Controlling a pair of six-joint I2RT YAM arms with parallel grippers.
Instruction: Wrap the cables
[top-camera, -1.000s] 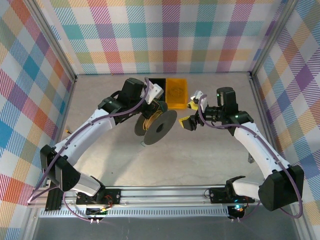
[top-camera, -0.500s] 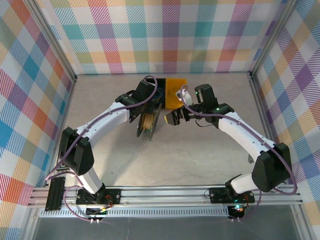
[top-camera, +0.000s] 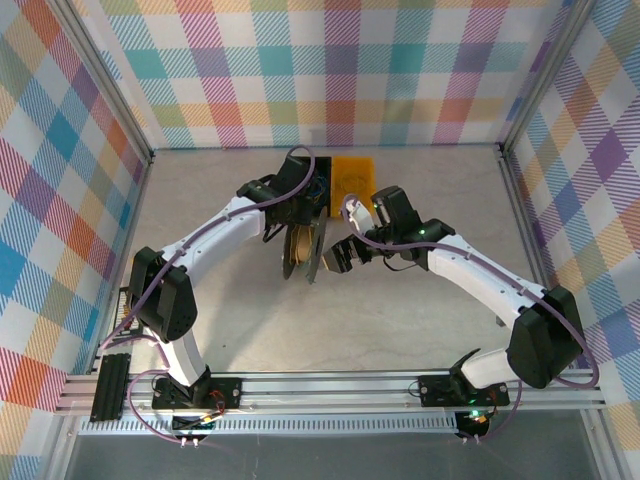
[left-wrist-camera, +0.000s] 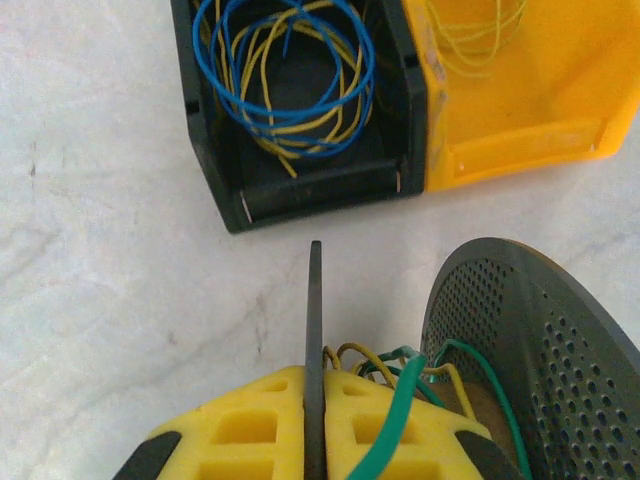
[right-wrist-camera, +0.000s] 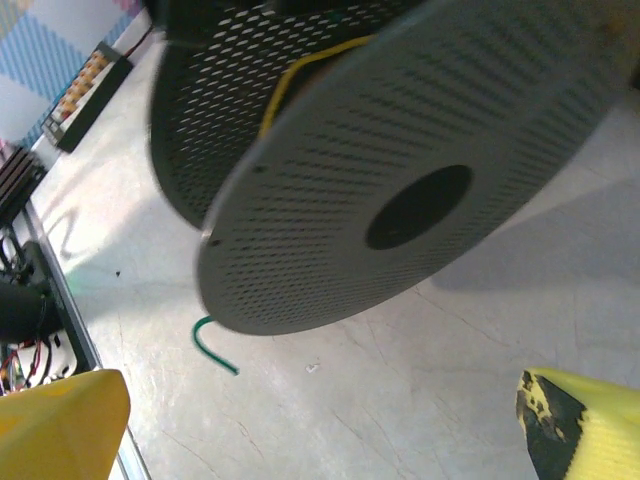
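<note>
Now winding: left gripper clamps the spool; right gripper, spread wide beside it, should grab the cables.

- No legible text, label, brand, number or sign found in any view.
- Checked black bin, yellow bin and perforated spool: plain surfaces, nothing readable.

Thin green, yellow cables, wound on spool
</note>
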